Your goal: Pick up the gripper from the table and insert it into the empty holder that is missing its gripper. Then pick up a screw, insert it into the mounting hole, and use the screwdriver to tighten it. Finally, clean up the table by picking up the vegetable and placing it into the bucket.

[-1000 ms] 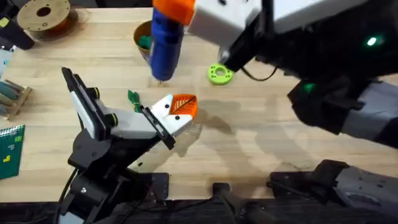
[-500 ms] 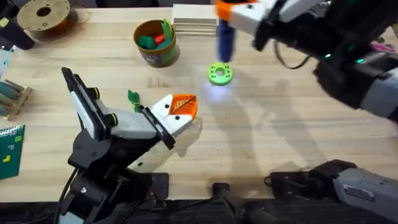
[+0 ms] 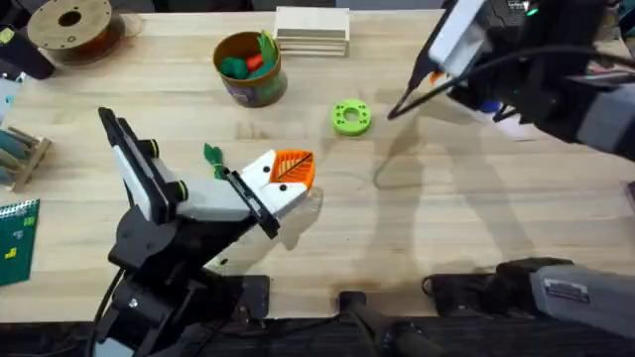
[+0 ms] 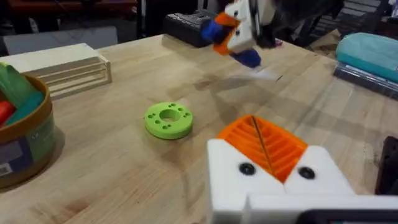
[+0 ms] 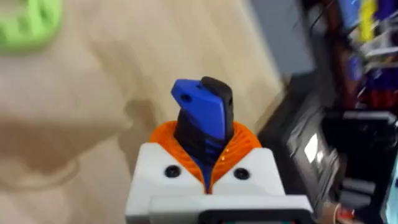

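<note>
My left gripper (image 3: 291, 171) rests low over the middle of the table (image 3: 417, 228); its two orange pads (image 4: 264, 142) are pressed together with nothing between them. The tiny dark green vegetable (image 3: 211, 155) lies just left of it. The bucket (image 3: 248, 67), holding green and red toy vegetables, stands at the back. My right gripper (image 3: 437, 71) hovers at the back right, shut on the blue screwdriver (image 5: 200, 118), which is tilted and mostly hidden under the arm from overhead. From the left wrist, that gripper (image 4: 233, 34) and screwdriver (image 4: 249, 58) show far off above the table.
A green ring-shaped disc (image 3: 350, 117) lies between the grippers. A pale wooden slatted crate sits at the back, a brown spool (image 3: 69, 25) at the back left, and a wooden rack (image 3: 20, 154) and green spiral notebook at the left edge.
My right arm has swung the screwdriver from beside the bucket to the right, past the green disc, to the back right. The left arm has not moved.
</note>
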`<state>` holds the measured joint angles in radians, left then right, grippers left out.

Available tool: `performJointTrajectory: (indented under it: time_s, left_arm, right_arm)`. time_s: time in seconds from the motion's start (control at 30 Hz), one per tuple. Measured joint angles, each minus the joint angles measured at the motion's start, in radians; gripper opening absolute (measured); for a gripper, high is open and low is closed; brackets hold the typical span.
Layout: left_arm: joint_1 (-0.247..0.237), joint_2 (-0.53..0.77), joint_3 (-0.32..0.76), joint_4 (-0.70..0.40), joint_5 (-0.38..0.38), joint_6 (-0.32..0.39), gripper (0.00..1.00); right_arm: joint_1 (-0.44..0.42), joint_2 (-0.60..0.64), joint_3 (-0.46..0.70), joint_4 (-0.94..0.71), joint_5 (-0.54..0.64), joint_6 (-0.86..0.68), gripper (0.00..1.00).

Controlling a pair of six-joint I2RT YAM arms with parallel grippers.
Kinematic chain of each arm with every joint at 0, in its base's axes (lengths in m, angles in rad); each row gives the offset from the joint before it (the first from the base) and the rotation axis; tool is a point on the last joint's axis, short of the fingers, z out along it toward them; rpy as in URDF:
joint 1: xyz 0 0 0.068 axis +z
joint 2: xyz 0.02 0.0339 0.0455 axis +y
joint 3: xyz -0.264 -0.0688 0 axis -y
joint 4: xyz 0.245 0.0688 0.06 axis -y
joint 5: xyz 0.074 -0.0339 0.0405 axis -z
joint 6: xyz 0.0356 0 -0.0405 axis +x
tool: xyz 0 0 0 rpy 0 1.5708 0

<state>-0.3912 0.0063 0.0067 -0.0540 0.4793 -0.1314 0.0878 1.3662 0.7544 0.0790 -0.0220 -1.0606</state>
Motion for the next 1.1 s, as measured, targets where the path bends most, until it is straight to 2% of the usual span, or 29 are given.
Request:
performJointTrajectory:
  time_s: [0.23, 0.57, 0.6, 0.7, 0.8, 0.83, 0.87, 0.97, 1.1]
  left_arm:
    - [0.0, 0.0, 0.0, 0.0, 0.0, 0.0, 0.005]
    - [0.0, 0.0, 0.0, 0.0, 0.0, 0.0, 0.005]
    - [0.0, 0.0, 0.0, 0.0, 0.0, 0.0, 0.005]
    - [0.0, 0.0, 0.0, 0.0, 0.0, 0.0, 0.005]
    - [0.0, 0.0, 0.0, 0.0, 0.0, 0.0, 0.005]
    - [0.0, 0.0, 0.0, 0.0, 0.0, 0.0, 0.005]
    - [0.0, 0.0, 0.0, 0.0, 0.0, 0.0, 0.005]
    - [0.0, 0.0, 0.0, 0.0, 0.0, 0.0, 0.005]
    - [0.0, 0.0, 0.0, 0.0, 0.0, 0.0, 0.005]
  right_arm:
    - [0.0, 0.119, 0.0, -0.102, 0.092, -0.101, 0.029]
    - [0.022, 0.137, 0.002, -0.147, 0.103, -0.134, 0.036]
    - [0.028, 0.137, 0.003, -0.159, 0.099, -0.136, 0.069]
    - [0.049, 0.137, 0.003, -0.186, 0.082, -0.138, 0.473]
    - [0.075, 0.137, 0.01, -0.181, 0.075, -0.144, 0.917]
    - [0.082, 0.137, 0.016, -0.179, 0.073, -0.144, 0.97]
    - [0.088, 0.137, 0.019, -0.178, 0.071, -0.138, 0.982]
    - [0.111, 0.137, 0.02, -0.185, 0.07, -0.072, 0.987]
    - [0.143, 0.125, 0.02, -0.203, 0.074, 0.09, 0.988]
